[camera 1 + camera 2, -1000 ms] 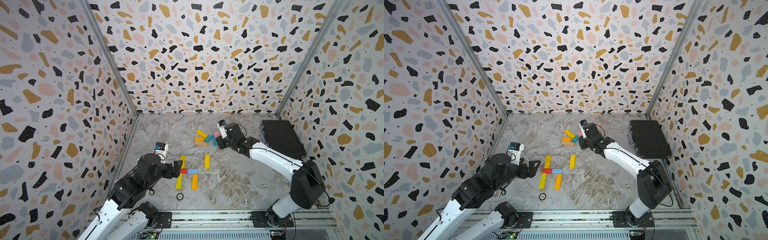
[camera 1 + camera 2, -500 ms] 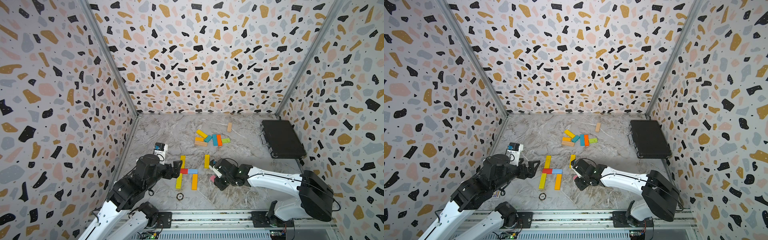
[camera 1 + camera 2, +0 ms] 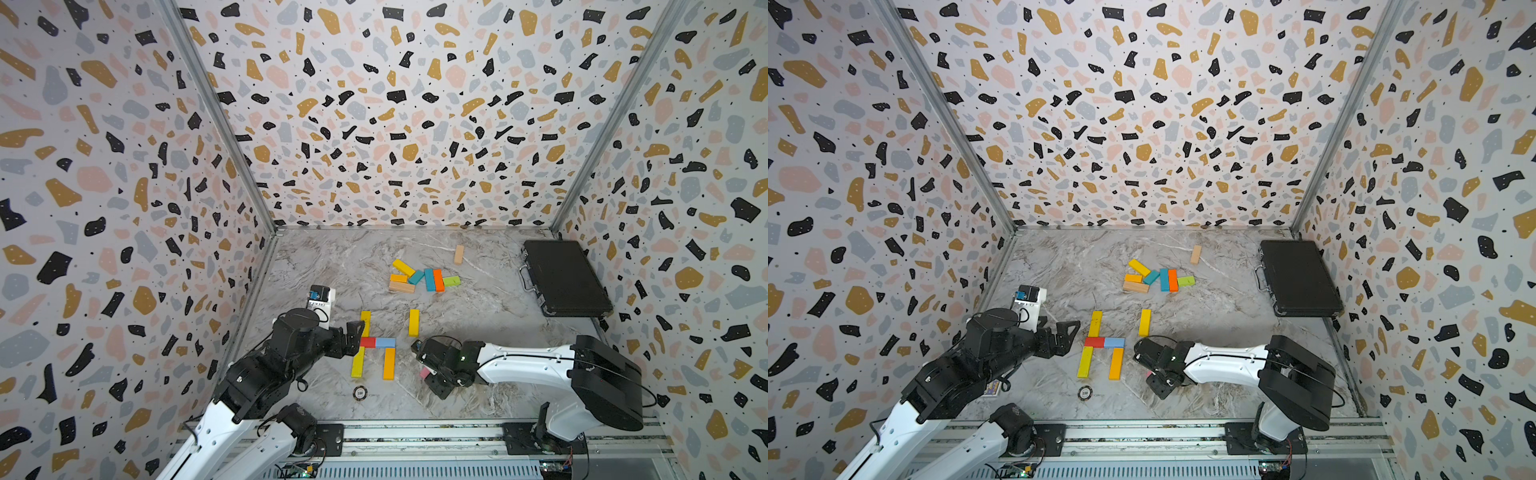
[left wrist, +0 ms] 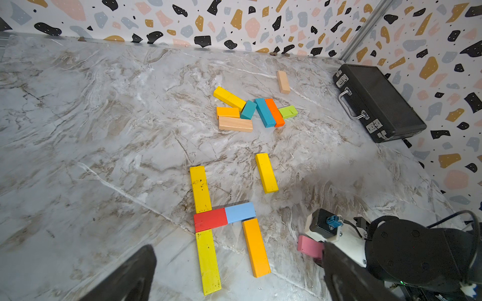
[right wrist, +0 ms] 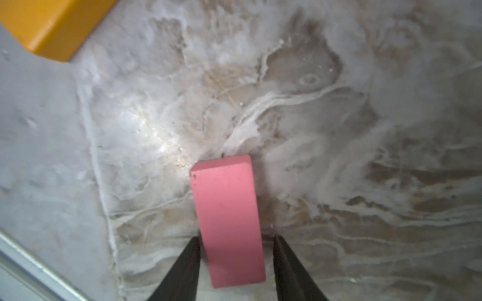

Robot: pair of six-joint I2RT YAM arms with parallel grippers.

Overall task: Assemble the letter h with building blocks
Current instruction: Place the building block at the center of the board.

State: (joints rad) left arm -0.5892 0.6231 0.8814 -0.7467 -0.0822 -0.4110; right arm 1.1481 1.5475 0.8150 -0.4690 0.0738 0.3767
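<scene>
Building blocks lie as a partial letter: a yellow block (image 3: pixel 365 323) above a red (image 3: pixel 367 342) and blue (image 3: pixel 385 342) crossbar. A second yellow (image 3: pixel 358 361) and an orange block (image 3: pixel 389 363) lie below it. Another yellow block (image 3: pixel 414 322) lies apart, up and to the right. A pink block (image 5: pixel 229 221) rests on the floor right of the orange one. My right gripper (image 5: pixel 236 237) straddles it, open, with a gap on each side. My left gripper (image 3: pixel 353 338) hovers open just left of the crossbar, holding nothing.
A loose pile of blocks (image 3: pixel 424 278) lies further back, with a plain wood block (image 3: pixel 458 254) beyond it. A black case (image 3: pixel 561 278) sits by the right wall. A small round disc (image 3: pixel 360 392) lies in front of the letter. Walls close three sides.
My right arm carried the pink block from the back pile to the front, right of the orange block, and its jaws have parted from it. The left arm has not moved.
</scene>
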